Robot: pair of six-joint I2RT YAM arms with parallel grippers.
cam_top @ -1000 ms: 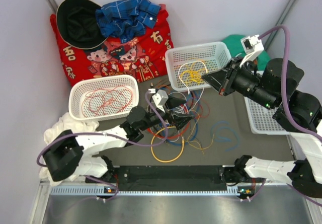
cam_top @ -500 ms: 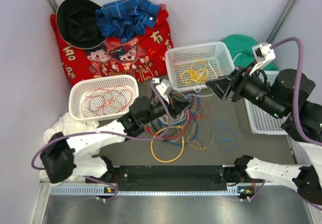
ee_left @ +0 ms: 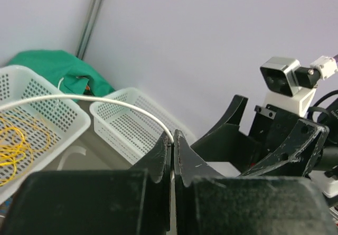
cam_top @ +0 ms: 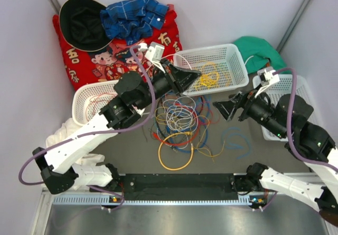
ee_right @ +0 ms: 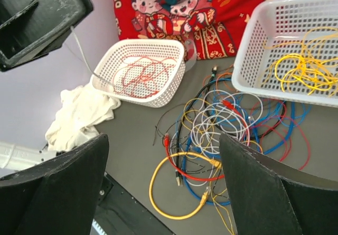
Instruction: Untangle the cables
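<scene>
The cables point(cam_top: 182, 120) lie in a tangled pile of red, blue, white, yellow and black loops on the dark table, also seen in the right wrist view point(ee_right: 222, 124). A yellow loop point(cam_top: 176, 151) lies at the pile's near edge. My left gripper point(cam_top: 198, 78) is raised above the pile, by the centre basket's near-left corner. Its jaws point(ee_left: 172, 135) are shut on a thin white cable point(ee_left: 105, 100) that arches away to the left. My right gripper point(cam_top: 224, 108) hovers right of the pile, open point(ee_right: 163, 140) with nothing between its fingers.
The centre white basket point(cam_top: 232, 53) holds yellow cables. A left basket point(cam_top: 84, 90) holds red ones. A third basket point(cam_top: 301, 84) sits at the right under my right arm. Red printed cloth point(cam_top: 105, 60), a black hat and white cloth point(cam_top: 66, 132) lie around.
My left gripper closed on the white cable above the pile and lifted up and back toward the centre basket. My right gripper opened and drew away from that basket, toward the near side.
</scene>
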